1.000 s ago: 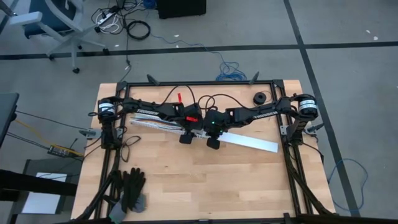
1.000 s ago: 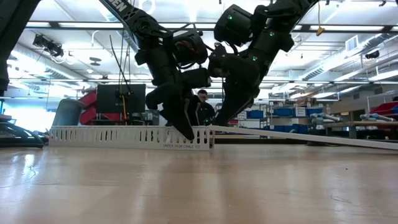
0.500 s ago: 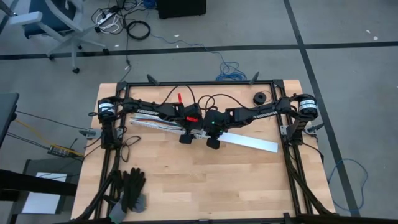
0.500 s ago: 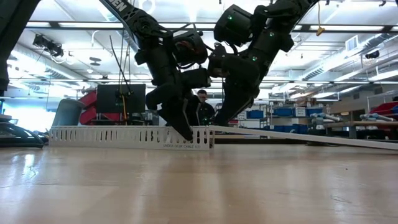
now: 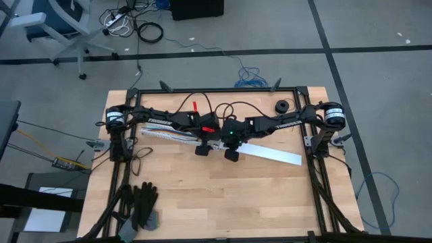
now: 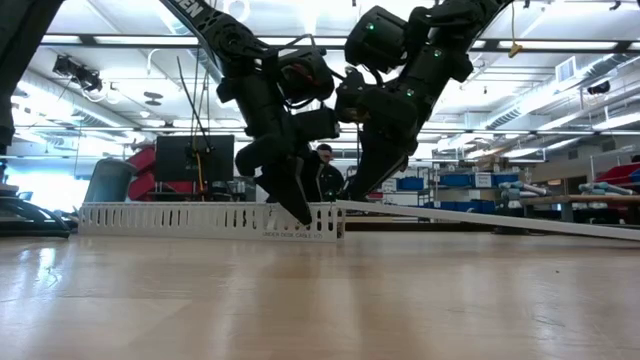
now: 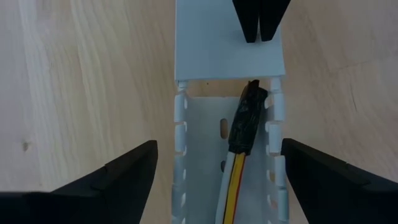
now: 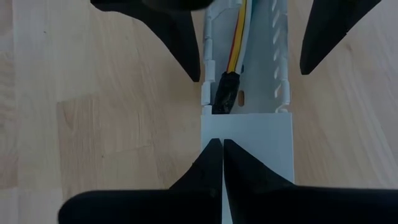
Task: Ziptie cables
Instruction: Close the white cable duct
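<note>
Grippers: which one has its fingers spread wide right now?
The left gripper: its fingers straddle the slotted channel and the cables. The right gripper is shut, tips on the flat white cover.

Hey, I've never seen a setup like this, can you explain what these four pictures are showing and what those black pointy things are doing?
This is a robot with two dark arms at a wooden table. One picture looks down from above, one looks level across the tabletop, and two come from cameras on the arms' wrists.

The black points are each arm's two-fingered hand. The left hand is open, straddling a white slotted channel without gripping it. In the channel lie the cables, yellow, red and white, ending in a dark plug. The right hand is shut, its tips over a flat white cover strip at the channel's end. Neither holds anything.
</note>
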### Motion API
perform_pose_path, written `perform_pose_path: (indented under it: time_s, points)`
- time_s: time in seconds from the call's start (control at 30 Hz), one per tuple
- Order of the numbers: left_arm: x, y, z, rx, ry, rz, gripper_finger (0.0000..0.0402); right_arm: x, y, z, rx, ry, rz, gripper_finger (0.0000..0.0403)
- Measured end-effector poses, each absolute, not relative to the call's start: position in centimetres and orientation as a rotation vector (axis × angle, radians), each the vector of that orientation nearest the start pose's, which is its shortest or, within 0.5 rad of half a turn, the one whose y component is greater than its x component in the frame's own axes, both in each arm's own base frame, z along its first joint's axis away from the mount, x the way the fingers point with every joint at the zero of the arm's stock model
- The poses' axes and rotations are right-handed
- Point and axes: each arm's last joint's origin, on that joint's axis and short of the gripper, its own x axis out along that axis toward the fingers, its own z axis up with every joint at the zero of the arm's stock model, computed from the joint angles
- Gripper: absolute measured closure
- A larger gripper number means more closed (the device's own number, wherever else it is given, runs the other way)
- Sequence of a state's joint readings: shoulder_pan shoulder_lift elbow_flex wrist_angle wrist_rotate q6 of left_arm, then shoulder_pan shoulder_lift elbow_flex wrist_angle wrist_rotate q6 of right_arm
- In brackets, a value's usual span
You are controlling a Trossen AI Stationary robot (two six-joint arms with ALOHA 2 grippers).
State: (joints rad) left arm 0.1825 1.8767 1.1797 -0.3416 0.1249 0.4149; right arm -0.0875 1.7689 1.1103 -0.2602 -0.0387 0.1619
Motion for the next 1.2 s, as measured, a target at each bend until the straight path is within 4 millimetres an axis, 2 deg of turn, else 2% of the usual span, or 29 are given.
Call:
perform_pose_path:
  time_s: [1.2]
  points:
    - [37.11,6.48,16.65,0.225,0.973,-0.158,0.0082,35.94,-3.05,18.47,0.209,0.907,-0.122,0.0403]
